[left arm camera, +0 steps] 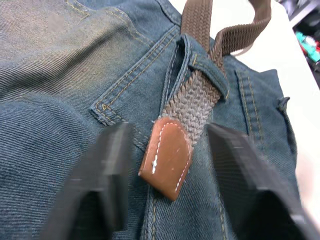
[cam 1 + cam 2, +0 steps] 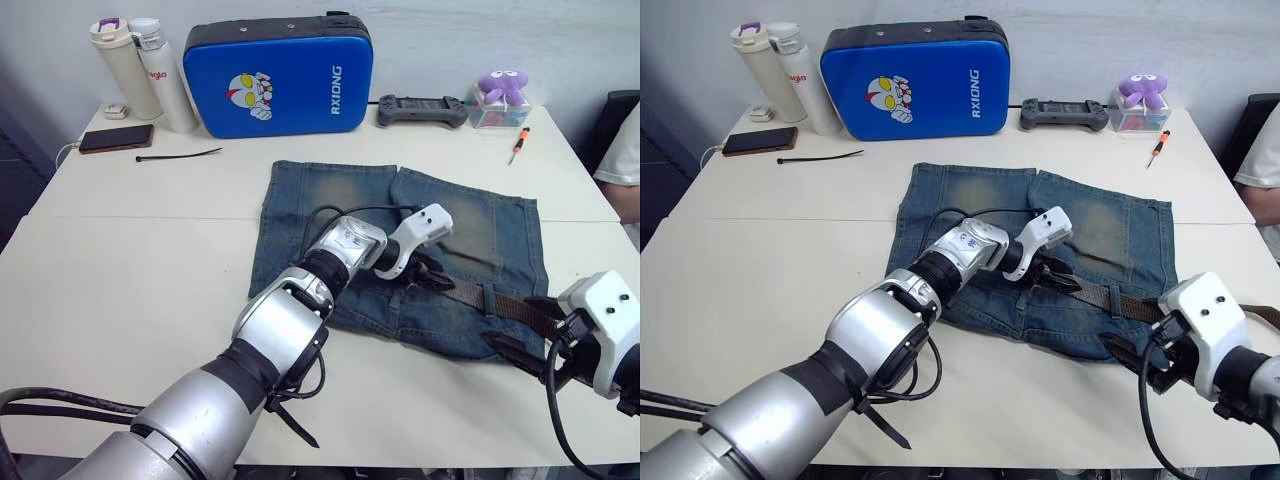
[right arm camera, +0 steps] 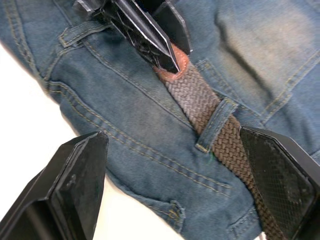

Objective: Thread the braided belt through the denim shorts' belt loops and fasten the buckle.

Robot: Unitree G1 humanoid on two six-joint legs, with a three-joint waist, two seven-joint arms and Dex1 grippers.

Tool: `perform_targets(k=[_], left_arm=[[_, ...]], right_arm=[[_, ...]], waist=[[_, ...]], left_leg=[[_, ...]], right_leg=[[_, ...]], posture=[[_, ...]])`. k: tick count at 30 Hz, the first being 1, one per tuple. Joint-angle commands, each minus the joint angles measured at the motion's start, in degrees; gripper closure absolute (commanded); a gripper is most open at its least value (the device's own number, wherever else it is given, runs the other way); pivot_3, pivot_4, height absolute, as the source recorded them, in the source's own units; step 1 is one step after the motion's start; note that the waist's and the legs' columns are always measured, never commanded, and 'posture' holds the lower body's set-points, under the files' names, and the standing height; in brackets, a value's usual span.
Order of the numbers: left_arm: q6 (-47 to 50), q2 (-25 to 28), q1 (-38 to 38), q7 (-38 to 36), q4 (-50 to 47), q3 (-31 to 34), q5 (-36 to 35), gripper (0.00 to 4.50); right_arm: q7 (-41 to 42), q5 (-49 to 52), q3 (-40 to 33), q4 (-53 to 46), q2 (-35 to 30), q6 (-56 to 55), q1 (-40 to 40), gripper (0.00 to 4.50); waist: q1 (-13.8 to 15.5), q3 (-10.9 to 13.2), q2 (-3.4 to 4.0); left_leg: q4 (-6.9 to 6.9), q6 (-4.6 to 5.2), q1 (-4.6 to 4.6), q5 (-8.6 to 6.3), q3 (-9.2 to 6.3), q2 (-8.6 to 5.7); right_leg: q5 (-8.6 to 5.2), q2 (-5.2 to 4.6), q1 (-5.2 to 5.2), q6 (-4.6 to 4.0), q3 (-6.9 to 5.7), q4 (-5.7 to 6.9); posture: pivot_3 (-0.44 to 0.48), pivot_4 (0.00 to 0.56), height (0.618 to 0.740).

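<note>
Along the near waistband of the denim shorts (image 2: 400, 240) on the desk (image 2: 150, 250), the braided belt (image 2: 500, 300) runs 3 to 9 o'clock through a belt loop (image 3: 215, 125), its tan tip (image 1: 167, 157) between the parted left gripper (image 1: 170, 180), the right gripper (image 3: 175, 185) wide apart.

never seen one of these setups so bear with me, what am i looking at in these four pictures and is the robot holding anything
It is a humanoid robot with two arms, each ending in a two-fingered black gripper. The two wide pictures come from cameras on its head; the two close-ups come from cameras on its wrists.

On the white table lie denim shorts with a braided belt passed under one belt loop. The left gripper is open around the belt's tan leather tip, not closed on it. The right gripper is open too, either side of the belt further along.

At the back stand a blue case, two bottles, a phone and a game controller.
</note>
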Motion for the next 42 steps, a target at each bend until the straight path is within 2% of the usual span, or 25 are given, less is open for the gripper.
perform_targets(k=[1,2,3,13,19,25,28,34,38,41,42], left_arm=[[0.32,-0.03,-1.73,-3.3,-0.8,0.17,1.36,4.01],[0.35,0.08,-1.72,-3.68,-0.87,0.16,1.59,4.33],[0.67,0.25,-1.95,-4.16,-0.97,0.5,1.52,4.44],[4.98,2.39,-5.59,-8.22,-2.1,4.68,-0.71,4.44],[7.83,4.99,-6.19,-12.9,-3.55,4.41,0.37,4.44],[13.84,8.93,-5.01,-18.7,-6.92,2.9,0.6,4.44],[16.31,9.93,-3.34,-20.08,-9.23,1.8,0.72,4.44],[20.45,9.39,1.37,-19.19,-14.78,0.12,0.17,4.44],[21.08,6.11,2.04,-12.35,-15.63,3.32,-2.19,4.44],[20.92,4.46,1.14,-9.54,-15.02,4.98,-3.53,4.5],[20.89,4.14,0.92,-9.12,-14.94,5.26,-3.75,4.5]], right_arm=[[-1.41,0.45,-0.5,-9.14,-1.57,-0.46,-0.89,0.0],[-1.66,0.33,0.11,-8.7,-2.0,-0.47,-1.36,0.0],[-1.98,0.03,1.23,-8.06,-2.6,-0.5,-1.97,0.0],[-5.2,-6.76,11.9,-5.47,-3.71,-2.59,-3.2,0.0],[-4.69,-10.28,16.72,-3.82,-3.7,-3.88,-2.45,0.0],[-5.49,-8.45,20.34,1.14,2.67,-2.06,-3.62,0.0],[-5.49,-9.37,21.51,2.57,3.7,-1.84,-3.97,0.0],[-7.37,-8.88,21.56,5.97,7.74,-1.17,-6.58,0.0],[-3.57,-5.44,19.28,5.1,7.8,-1.46,-7.06,0.0],[-1.55,-2.96,14.49,2.45,5.91,0.36,-5.01,0.83],[-1.27,-2.54,13.35,1.83,5.25,1.01,-4.38,1.3]], waist=[[0.01,0.0,0.0],[0.01,-0.01,0.01],[0.0,0.0,0.0],[-0.05,0.0,0.0],[-0.37,-0.01,0.01],[-1.25,-0.02,0.03],[-1.34,-0.03,0.04],[-1.34,-0.03,0.05],[-1.15,-0.03,0.05],[-1.02,-0.03,0.05],[-1.08,-0.02,0.04]], left_leg=[[0.0,0.0,0.0,0.0,0.0,0.0],[0.0,0.0,0.0,0.0,0.0,0.0],[0.0,0.0,0.0,0.0,0.0,0.0],[0.0,-0.01,-0.02,0.01,0.0,0.0],[0.0,-0.04,0.0,0.02,0.0,0.0],[-0.02,-0.08,0.0,0.05,-0.03,0.0],[-0.02,-0.1,0.02,0.06,-0.02,0.0],[-0.02,-0.1,0.02,0.06,-0.02,0.01],[0.0,-0.1,-0.01,0.06,-0.02,0.0],[0.01,-0.08,-0.04,0.05,-0.02,-0.01],[0.0,-0.07,-0.04,0.04,-0.02,-0.02]], right_leg=[[0.0,0.0,0.0,0.0,0.0,0.0],[0.0,0.0,0.0,0.0,0.0,0.0],[0.0,0.0,0.0,0.0,0.0,0.0],[0.0,0.0,-0.02,0.0,0.0,0.04],[0.0,0.01,-0.03,0.0,0.0,0.09],[0.0,0.01,-0.04,0.0,0.0,0.14],[0.0,0.01,-0.06,0.0,0.0,0.19],[0.0,0.01,-0.08,0.0,0.02,0.23],[0.0,0.0,-0.09,0.0,0.02,0.22],[0.0,-0.01,-0.09,0.0,0.01,0.2],[0.0,-0.01,-0.09,0.0,0.01,0.19]], posture=[[0.0,0.15,0.74],[0.0,0.15,0.74],[0.0,0.15,0.74],[0.0,0.15,0.74],[0.0,0.15,0.74],[0.0,0.15,0.74],[0.0,0.15,0.74],[0.0,0.15,0.74],[0.0,0.15,0.74],[0.0,0.15,0.74],[0.0,0.15,0.74]])
